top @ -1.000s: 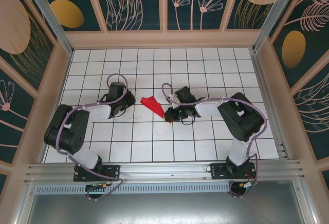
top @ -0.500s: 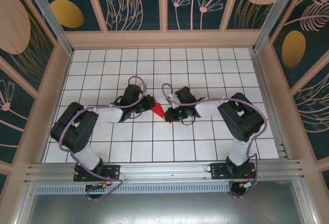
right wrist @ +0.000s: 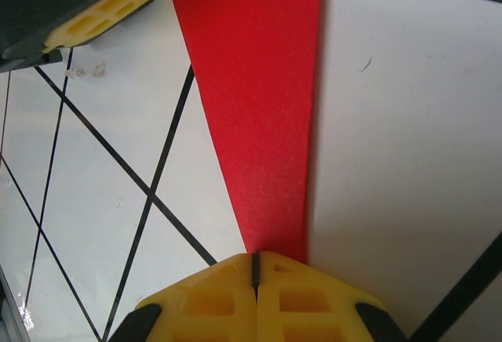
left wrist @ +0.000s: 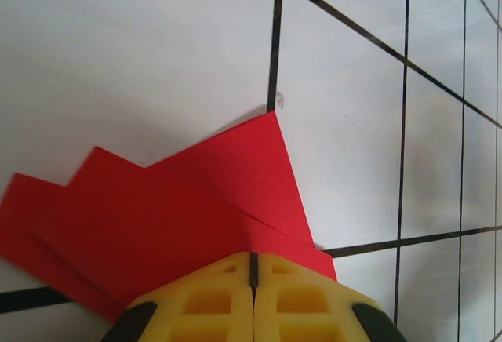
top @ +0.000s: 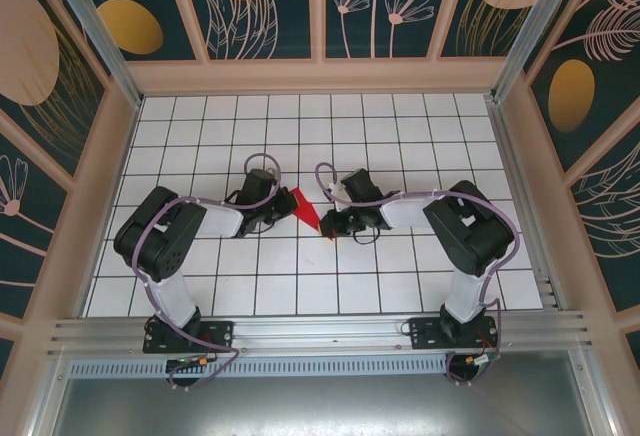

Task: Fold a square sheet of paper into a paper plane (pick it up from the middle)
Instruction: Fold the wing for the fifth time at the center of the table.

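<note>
The square sheet of paper lies folded flat on the tiles as a narrow, pointed red paper plane point(top: 306, 209). Its layered wide end point(left wrist: 180, 216) reaches under my left gripper point(left wrist: 253, 260), whose yellow jaws are pressed together on top of it. In the top view the left gripper point(top: 283, 203) sits at the plane's left, wide end. The right gripper point(top: 328, 226) sits at the pointed near tip. The red strip point(right wrist: 259, 107) narrows and runs under the right gripper point(right wrist: 255, 260), which is also shut. The left fingers point(right wrist: 118, 5) show at the upper left of the right wrist view.
The white table point(top: 400, 116) with its black grid is ringed by a beige frame and patterned walls. A metal rail point(top: 320, 334) runs along the near edge by the arm bases. Both forearms lie low over the middle tiles.
My left arm has swung right, from beside the paper onto its wide end, then eased back a little. The right gripper and the paper's tip have stayed put.
</note>
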Available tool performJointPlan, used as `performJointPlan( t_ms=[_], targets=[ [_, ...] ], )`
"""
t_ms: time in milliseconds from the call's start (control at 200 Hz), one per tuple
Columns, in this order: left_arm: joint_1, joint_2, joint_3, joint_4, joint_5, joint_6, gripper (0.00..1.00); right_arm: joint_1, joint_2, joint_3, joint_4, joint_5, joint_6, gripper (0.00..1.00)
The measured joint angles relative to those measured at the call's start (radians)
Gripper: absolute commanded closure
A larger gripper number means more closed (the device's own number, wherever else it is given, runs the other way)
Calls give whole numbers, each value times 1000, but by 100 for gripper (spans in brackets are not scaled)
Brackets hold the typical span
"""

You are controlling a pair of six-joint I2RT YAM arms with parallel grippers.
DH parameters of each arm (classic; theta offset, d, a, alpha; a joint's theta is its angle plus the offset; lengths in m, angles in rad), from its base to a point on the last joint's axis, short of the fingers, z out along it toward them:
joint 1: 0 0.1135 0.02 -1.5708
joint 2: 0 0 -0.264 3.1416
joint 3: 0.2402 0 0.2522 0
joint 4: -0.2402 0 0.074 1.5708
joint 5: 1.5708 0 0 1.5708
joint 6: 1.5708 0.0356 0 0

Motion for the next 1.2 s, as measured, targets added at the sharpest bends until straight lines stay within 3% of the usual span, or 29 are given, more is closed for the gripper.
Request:
performJointPlan(
  t_ms=[450,736,956,1201],
  targets=[
    [153,-60,-100,64,-21,-2,91,-3,-2,-17,31,-10,0,100],
    [183,-142,-76,-42,-46,61,89,-2,-4,-5,15,-10,4,100],
    [158,-217,-78,19,42,65,92,-1,-1,1,6,-7,8,100],
    [80,-68,-7,29,91,66,94,-1,0,1,6,-7,16,100]
  ],
)
